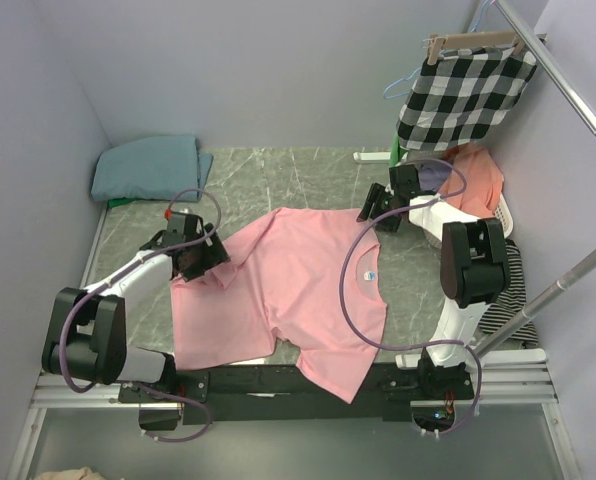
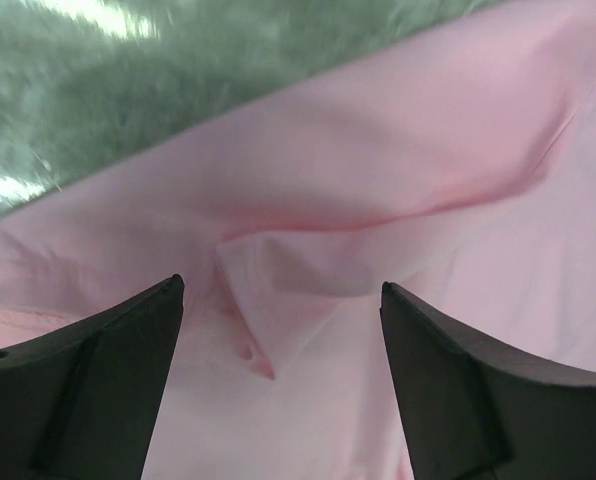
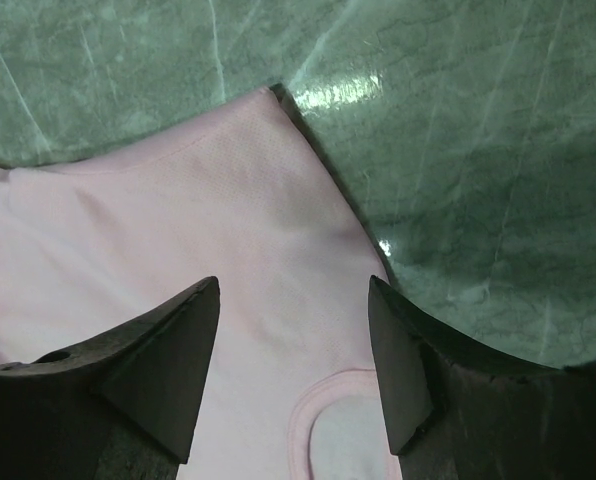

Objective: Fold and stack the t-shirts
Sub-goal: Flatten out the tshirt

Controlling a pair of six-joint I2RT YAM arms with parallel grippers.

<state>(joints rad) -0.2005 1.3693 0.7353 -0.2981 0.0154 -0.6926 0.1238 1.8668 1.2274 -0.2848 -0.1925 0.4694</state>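
The pink t-shirt (image 1: 298, 285) lies spread on the green table (image 1: 308, 170). The left claw (image 2: 280, 290) is wide open over a fold in it, holding nothing. The right claw (image 3: 293, 285) is open over its corner.

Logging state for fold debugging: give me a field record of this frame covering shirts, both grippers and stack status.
pink t-shirt: spread on the table, rumpled, not folded
teal t-shirt: folded, far left corner, apart from the pink one
left gripper: open, over a crease near the pink shirt's left edge, holding nothing
right gripper: open, over a corner of the pink shirt near its neckline, holding nothing
stack: not yet made
other: checked cloth hanging far right
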